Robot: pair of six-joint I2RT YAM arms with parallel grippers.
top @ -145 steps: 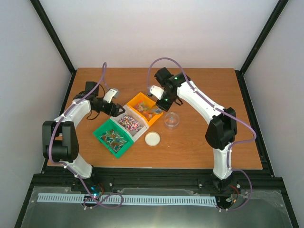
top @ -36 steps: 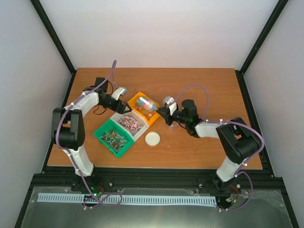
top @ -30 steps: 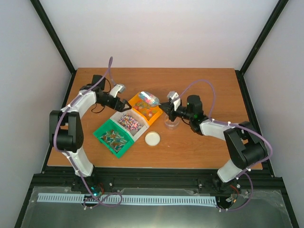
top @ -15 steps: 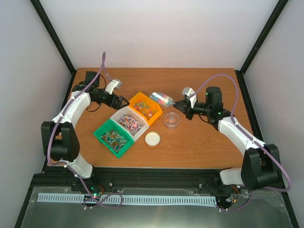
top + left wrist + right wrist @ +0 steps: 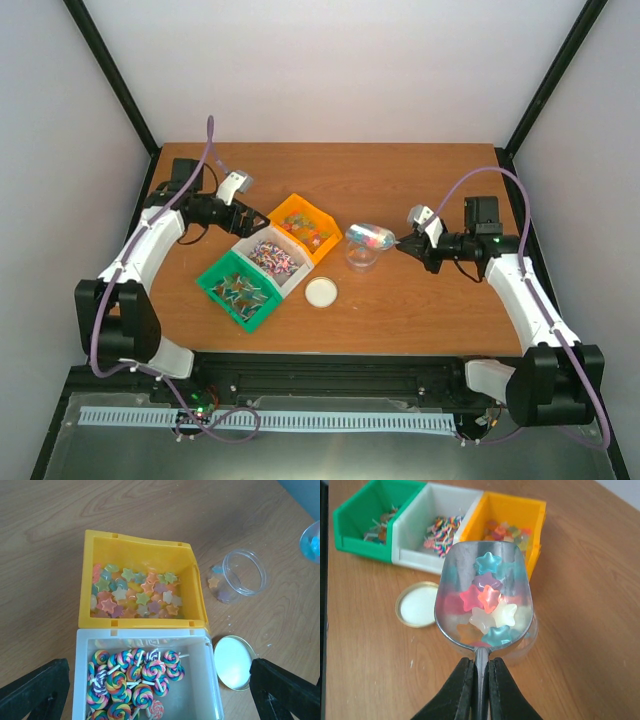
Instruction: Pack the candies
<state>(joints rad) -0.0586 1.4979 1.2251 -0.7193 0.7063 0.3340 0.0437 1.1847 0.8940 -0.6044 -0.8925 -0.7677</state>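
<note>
Candies: a scoopful of star candies [image 5: 487,605] lies in the metal scoop [image 5: 370,236], which has come off the yellow bin [image 5: 140,580] and now hangs above the clear jar [image 5: 243,573], at the bin's 4 o'clock.
Jar: only a few pieces inside (far from full); its lid [image 5: 321,291] lies on the table at 7 o'clock.
Right hand [image 5: 480,667]: pinched tight on the scoop's handle, reaching in from 3 o'clock.
Left hand [image 5: 258,215]: spread wide, holding nothing, at the bin's 9 o'clock.
Meaning: the load has arrived, so tipping looks next; the scoop's mouth nearly matches the jar's, so spills seem likely.
</note>
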